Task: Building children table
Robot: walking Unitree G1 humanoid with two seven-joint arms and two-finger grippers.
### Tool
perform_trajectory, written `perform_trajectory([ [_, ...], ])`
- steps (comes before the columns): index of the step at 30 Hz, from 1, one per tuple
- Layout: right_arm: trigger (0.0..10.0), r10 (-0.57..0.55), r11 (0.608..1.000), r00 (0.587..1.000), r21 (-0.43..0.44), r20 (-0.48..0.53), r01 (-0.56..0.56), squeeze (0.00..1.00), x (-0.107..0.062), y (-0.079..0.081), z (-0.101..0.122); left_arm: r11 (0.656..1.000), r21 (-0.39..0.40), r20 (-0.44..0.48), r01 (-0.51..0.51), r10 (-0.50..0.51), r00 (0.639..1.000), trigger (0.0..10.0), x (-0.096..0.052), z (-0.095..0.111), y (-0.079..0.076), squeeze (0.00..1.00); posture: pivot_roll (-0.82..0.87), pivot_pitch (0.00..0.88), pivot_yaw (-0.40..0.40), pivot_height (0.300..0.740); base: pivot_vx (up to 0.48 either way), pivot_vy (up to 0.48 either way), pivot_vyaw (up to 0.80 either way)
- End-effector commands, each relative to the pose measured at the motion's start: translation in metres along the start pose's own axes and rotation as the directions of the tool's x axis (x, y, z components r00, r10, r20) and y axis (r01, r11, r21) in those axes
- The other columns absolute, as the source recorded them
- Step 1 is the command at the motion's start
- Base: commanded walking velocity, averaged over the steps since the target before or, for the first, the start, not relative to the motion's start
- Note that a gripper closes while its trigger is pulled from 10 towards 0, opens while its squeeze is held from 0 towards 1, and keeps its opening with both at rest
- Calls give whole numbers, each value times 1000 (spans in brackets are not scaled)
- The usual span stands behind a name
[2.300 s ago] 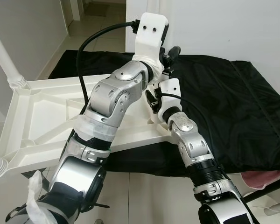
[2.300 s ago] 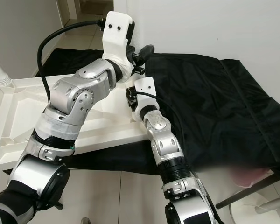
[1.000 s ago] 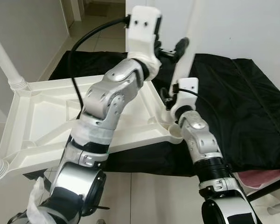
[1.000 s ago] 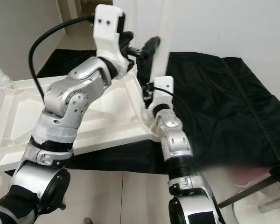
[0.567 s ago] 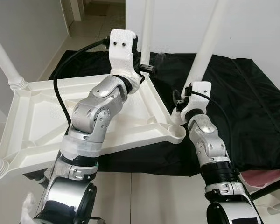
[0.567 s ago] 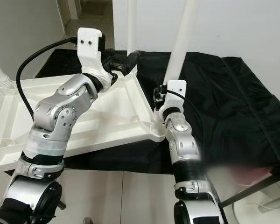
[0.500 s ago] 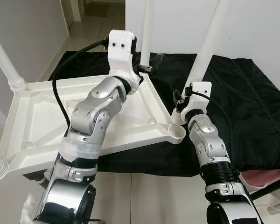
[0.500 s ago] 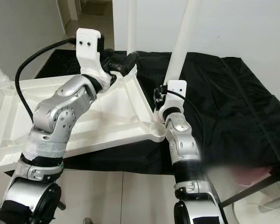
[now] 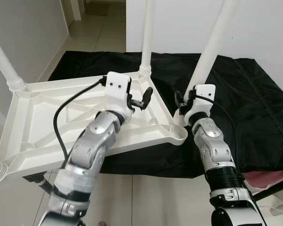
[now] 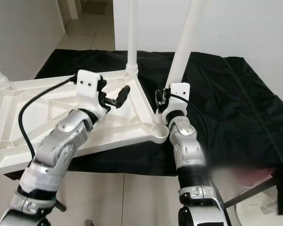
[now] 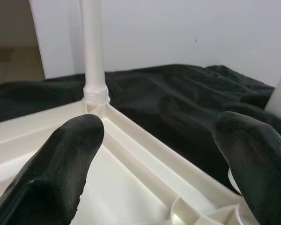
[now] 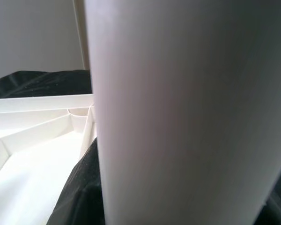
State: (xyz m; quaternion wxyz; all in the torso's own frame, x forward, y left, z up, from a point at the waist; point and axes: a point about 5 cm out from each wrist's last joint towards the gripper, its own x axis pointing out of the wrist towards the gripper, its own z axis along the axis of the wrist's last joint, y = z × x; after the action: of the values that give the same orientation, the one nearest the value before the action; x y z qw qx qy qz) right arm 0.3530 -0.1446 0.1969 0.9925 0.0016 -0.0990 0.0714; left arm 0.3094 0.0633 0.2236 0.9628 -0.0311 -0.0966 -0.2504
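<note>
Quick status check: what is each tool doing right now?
Left tool: open, holding nothing, above the tabletop.
Right tool: closed on the table leg.

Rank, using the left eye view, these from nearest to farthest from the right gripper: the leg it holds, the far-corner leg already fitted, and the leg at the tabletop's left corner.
1. The held leg, inside the right gripper, beside the tabletop's near right corner.
2. The fitted leg, at the far corner, to the robot's left.
3. The left corner leg, across the tabletop.
</note>
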Motion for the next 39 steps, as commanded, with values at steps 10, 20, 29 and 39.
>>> perform_trajectory([
  [10, 10000, 43, 999, 998, -20, 39, -42, 0, -7, 1, -1, 988, 49, -24, 149, -148, 989, 10000, -15, -19, -14, 0, 21, 22, -21, 740, 0, 0, 0],
  [20, 10000, 121, 993, 992, -13, 36, -120, 0, -17, 6, -15, 958, 55, -86, 281, -276, 957, 10000, -37, -39, -27, 0, 28, 22, -23, 740, 0, 0, 0],
  [29, 10000, 155, 987, 988, -48, 21, -154, 0, -21, 8, -24, 898, -36, -150, 438, -438, 886, 10000, -52, -45, -42, 0, 32, 28, -24, 740, 0, 0, 0],
  [39, 10000, 172, 984, 985, -50, 2, -171, 0, -26, 6, -31, 877, -17, -180, 479, -474, 862, 10000, -57, -47, -47, 0, 31, 43, -23, 740, 0, 0, 0],
])
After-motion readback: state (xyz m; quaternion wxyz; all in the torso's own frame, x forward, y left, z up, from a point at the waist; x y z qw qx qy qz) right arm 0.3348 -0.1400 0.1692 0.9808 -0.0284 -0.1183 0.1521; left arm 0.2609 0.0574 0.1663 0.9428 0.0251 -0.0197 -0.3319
